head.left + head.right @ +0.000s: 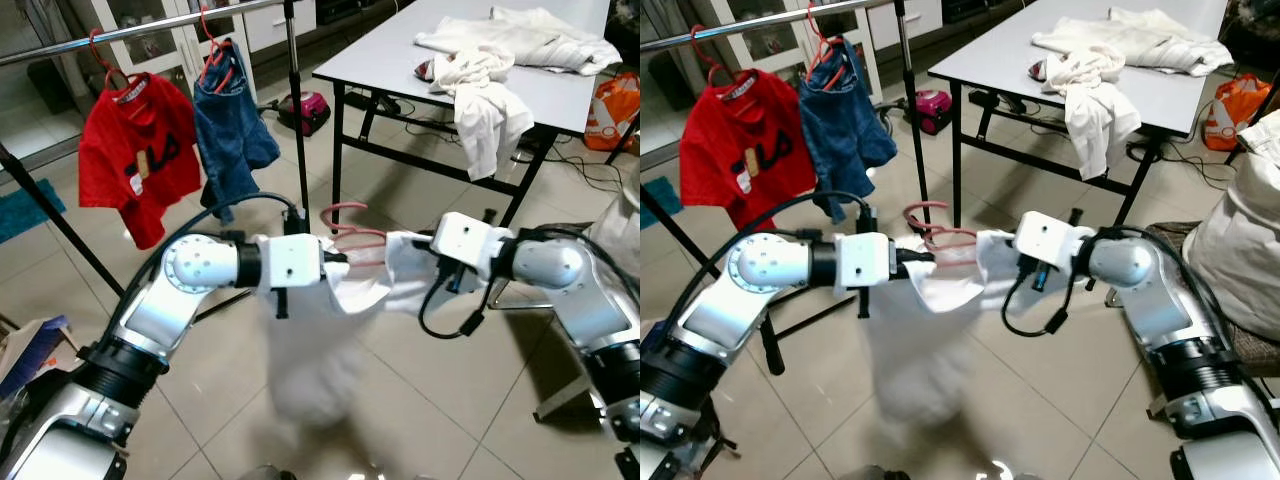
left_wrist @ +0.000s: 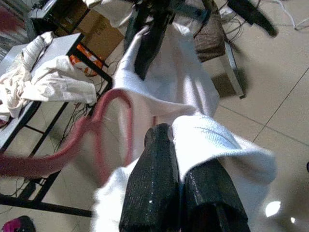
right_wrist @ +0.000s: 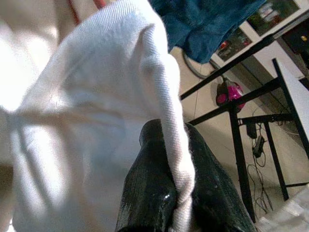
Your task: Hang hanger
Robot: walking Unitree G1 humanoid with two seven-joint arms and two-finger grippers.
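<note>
White garment [image 1: 320,340] hangs blurred, lower half indistinct. Pink hanger [image 1: 352,232] partly buried in its collar, between both arms. Left gripper [image 2: 181,186] pinches the cloth; right gripper [image 3: 169,193] likewise pinches an edge. Clothes rail [image 1: 150,28] well beyond.

White garment [image 1: 310,370] lower part blurred; hanger [image 1: 350,228] half-hidden.

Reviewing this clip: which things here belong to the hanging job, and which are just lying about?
In use: white garment, pink hanger, left gripper, right gripper, clothes rail.

Lying about: red T-shirt, denim shorts, white clothes on table, orange bag.
</note>
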